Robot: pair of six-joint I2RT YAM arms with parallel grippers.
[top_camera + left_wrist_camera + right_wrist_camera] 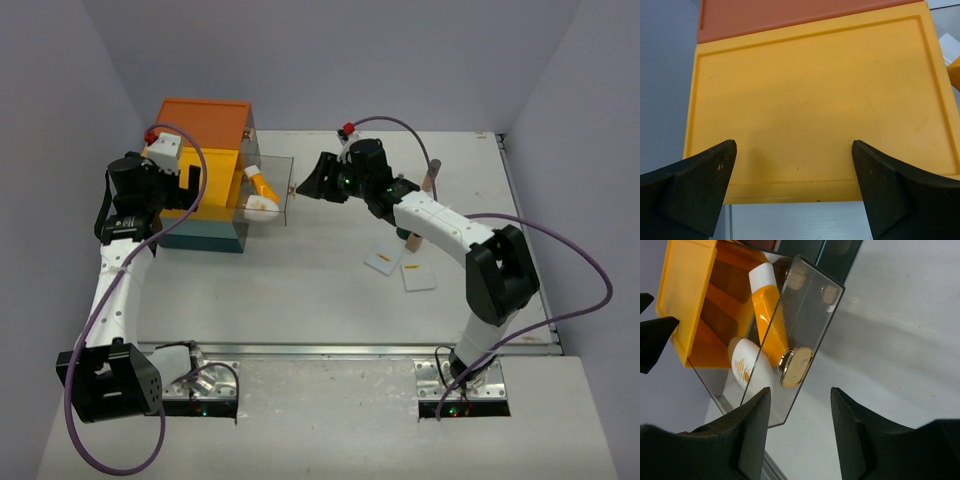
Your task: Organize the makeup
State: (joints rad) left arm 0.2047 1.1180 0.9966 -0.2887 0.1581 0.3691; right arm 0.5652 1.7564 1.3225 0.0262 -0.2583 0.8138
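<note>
A clear drawer (272, 190) stands pulled out of the orange-yellow-teal drawer box (205, 130). In it lie an orange tube (767, 307) with a white cap and a white item with orange print (746, 367). My right gripper (800, 402) is open, its tips just short of the drawer's gold knob (796, 366), with nothing between them; in the top view this gripper (305, 185) sits at the drawer's front. My left gripper (793, 146) is wide open over the box's yellow top (815, 100) and holds nothing. Two flat white packets (383, 260) (418, 275) lie on the table.
A tan bottle (432, 180) stands at the back right beside the right arm. A dark green piece (413, 241) shows partly under that arm's forearm. The drawer's clear front panel (810, 315) juts toward the right gripper. Grey walls close in the table's left and back.
</note>
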